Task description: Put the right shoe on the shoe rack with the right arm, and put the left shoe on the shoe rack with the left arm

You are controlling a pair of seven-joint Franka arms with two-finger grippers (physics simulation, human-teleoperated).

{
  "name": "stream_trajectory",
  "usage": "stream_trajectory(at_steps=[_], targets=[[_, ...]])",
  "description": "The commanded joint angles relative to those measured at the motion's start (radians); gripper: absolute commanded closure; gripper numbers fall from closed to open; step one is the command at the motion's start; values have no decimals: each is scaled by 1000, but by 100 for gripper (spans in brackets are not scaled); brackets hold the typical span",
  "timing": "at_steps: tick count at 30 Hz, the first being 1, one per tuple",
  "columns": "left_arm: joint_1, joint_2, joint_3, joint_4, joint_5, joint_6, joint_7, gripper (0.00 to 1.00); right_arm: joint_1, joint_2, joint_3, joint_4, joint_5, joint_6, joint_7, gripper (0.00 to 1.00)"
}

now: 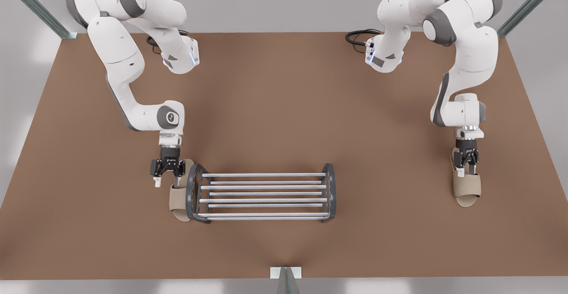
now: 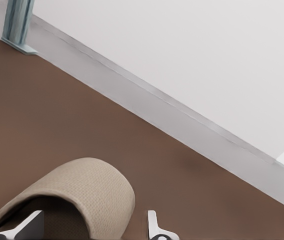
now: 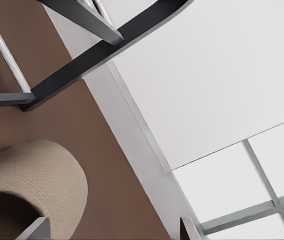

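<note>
1. The right arm's small black two-finger claw (image 1: 167,170) is hovering at the front view's left, its fingers spread wide and holding nothing. In the right wrist view the fingertips (image 3: 36,230) are straddling one edge of the slipper's strap.
2. The right shoe (image 1: 179,198), a beige fabric open-toe slide slipper with a wide woven strap and a thin yellowish sole edge, is lying flat on the brown counter (image 1: 275,107), just under and slightly nearer the camera than that claw.
3. The shoe rack (image 1: 262,192), low with dark grey rounded end frames and silver horizontal bars, is standing right beside this slipper; its end frame (image 3: 107,45) is crowding the slipper's side and is partly covering it in the front view.
4. The left arm's matching black claw (image 1: 467,164) is reaching down at the front view's right, fingers parted around one edge of the left shoe's strap, not clamping it.
5. This identical beige slipper is lying flat, well apart from the rack, with its strap (image 2: 89,187) arching just beyond the fingertips (image 2: 152,220).
</note>
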Motion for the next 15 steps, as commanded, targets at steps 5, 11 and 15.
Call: stream_trajectory(at_steps=[5,11,15], targets=[[0,9,-18,14,-7,6,-31,0,8,1,-4,4,-327,-11,-71,3],[1,48,-25,62,-7,7,-35,0,67,37,-43,53,-329,-10,-104,3],[0,67,-25,76,-5,7,-35,20,67,60,-66,73,-335,-8,-112,3]])
